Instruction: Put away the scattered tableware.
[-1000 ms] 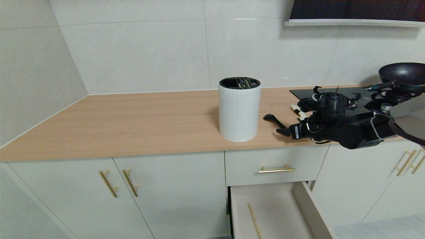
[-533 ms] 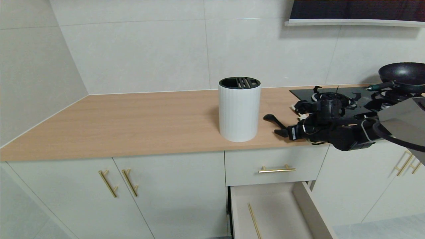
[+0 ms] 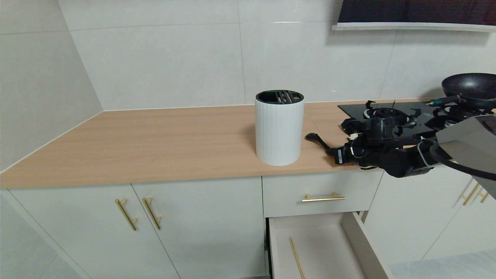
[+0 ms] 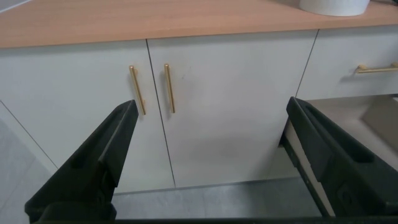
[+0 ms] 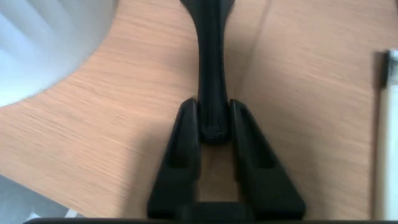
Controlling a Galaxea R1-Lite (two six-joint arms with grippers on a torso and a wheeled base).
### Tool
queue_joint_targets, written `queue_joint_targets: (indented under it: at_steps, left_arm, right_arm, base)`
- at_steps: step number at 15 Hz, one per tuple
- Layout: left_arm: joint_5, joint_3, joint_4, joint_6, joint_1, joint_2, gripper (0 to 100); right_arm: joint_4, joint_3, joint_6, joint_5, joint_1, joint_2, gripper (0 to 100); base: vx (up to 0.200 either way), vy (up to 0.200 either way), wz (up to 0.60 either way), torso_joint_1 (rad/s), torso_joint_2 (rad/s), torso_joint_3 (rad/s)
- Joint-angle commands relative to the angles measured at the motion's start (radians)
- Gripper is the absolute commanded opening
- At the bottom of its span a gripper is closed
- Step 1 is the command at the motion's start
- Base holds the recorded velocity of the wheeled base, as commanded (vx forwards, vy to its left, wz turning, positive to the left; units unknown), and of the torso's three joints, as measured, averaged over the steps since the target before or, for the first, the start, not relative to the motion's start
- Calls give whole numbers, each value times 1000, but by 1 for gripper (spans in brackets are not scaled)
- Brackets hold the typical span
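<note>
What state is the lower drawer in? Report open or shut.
Open: the drawer is pulled out, with a thin stick lying inside.

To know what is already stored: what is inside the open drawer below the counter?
The open drawer holds thin wooden sticks, probably chopsticks, on its pale floor. Its back part is covered by the drawer front above.

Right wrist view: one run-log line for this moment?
right hand: shut on black spoon | black spoon: beside white holder | left hand: open
</note>
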Motion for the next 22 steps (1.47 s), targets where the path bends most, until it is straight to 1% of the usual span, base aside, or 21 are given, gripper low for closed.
queue_joint_targets:
  at_steps: [1, 4, 6, 8, 9, 14, 15, 16, 17, 19, 22]
  left_arm:
    - [0, 0, 0, 0, 1, 0, 100]
    - [0, 0, 0, 0, 1, 0, 100]
    - [0, 0, 0, 0, -1, 0, 100]
    - [0, 0, 0, 0, 1, 0, 100]
    - [0, 0, 0, 0, 1, 0, 100]
    - [0, 0, 0, 2, 1, 0, 100]
    - [0, 0, 0, 0, 1, 0, 100]
    - [0, 0, 0, 0, 1, 0, 100]
    - [0, 0, 0, 0, 1, 0, 100]
    - [0, 0, 0, 0, 1, 0, 100]
    - [0, 0, 0, 0, 1, 0, 100]
  right_arm:
    - [-2, 3, -1, -1, 2, 4, 0]
    - [-2, 11, 2, -3, 7, -7, 0]
    - [0, 37, 29, -47, 24, -39, 0]
    - [0, 100, 79, -99, 33, -116, 0]
    - [0, 124, 90, -107, 33, -143, 0]
    - [6, 400, 183, -112, 33, -410, 0]
    - [6, 403, 185, -112, 33, -415, 0]
    - [4, 505, 200, -110, 33, -507, 0]
    - [4, 546, 216, -110, 36, -547, 0]
    - [8, 637, 242, -110, 71, -646, 0]
    - [9, 755, 243, -102, 128, -758, 0]
  base:
    - [0, 0, 0, 0, 0, 0]
    - [0, 0, 0, 0, 0, 0]
    - [0, 0, 0, 0, 0, 0]
    - [0, 0, 0, 0, 0, 0]
    - [0, 0, 0, 0, 0, 0]
    - [0, 0, 0, 0, 0, 0]
    - [0, 0, 0, 0, 0, 0]
    - [0, 0, 0, 0, 0, 0]
    - [0, 0, 0, 0, 0, 0]
    - [0, 0, 0, 0, 0, 0]
    - [0, 0, 0, 0, 0, 0]
